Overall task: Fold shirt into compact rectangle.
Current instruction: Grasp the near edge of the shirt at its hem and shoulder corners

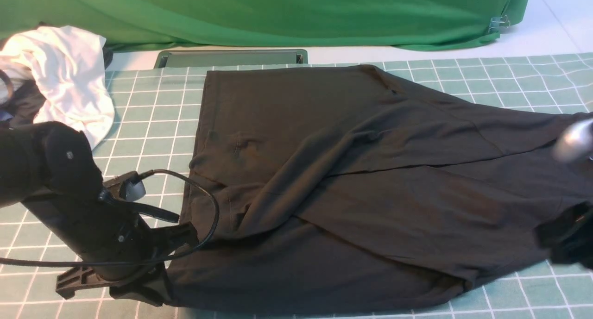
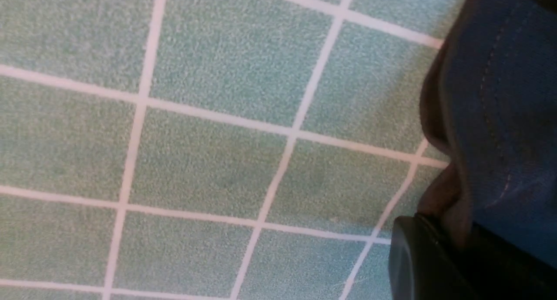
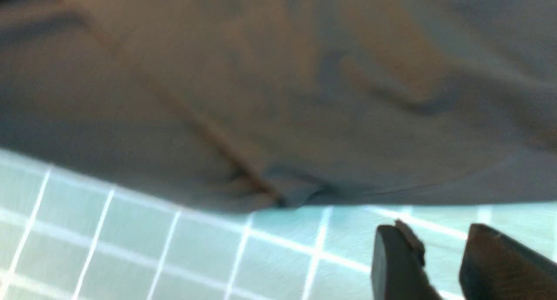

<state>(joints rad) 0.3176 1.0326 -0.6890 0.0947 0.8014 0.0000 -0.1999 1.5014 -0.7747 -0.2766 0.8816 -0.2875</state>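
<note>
**A:** Nearest to us, in the lower left of the front view, the left gripper [image 1: 157,289] sits low on the mat [image 1: 153,120]. Are its jaws together?

**B:** Yes, together, and clamped on the shirt [image 1: 347,180]. The left wrist view shows a hemmed fold of the cloth pinched there.

**A:** Where does the shirt lie?

**B:** It is spread on the mat, in the middle and right of the frame. Its long axis runs left to right, from the corner at the left gripper to the right border. I think it is already doubled into a long band.

**A:** And the right gripper [image 3: 435,241]?

**B:** In the front view it is only a blur at the lower right border. In its own wrist view the jaws stand apart and hold nothing; only the mat shows in the gap. The edge of the shirt lies just ahead of the fingertips, near but not touching.

**A:** So what does the next move turn on?

**B:** In my judgement, each arm is nearer to one end of the band. The left end is held and the right end is not yet. The right jaws must go forward to that edge before the two ends can meet.
</note>
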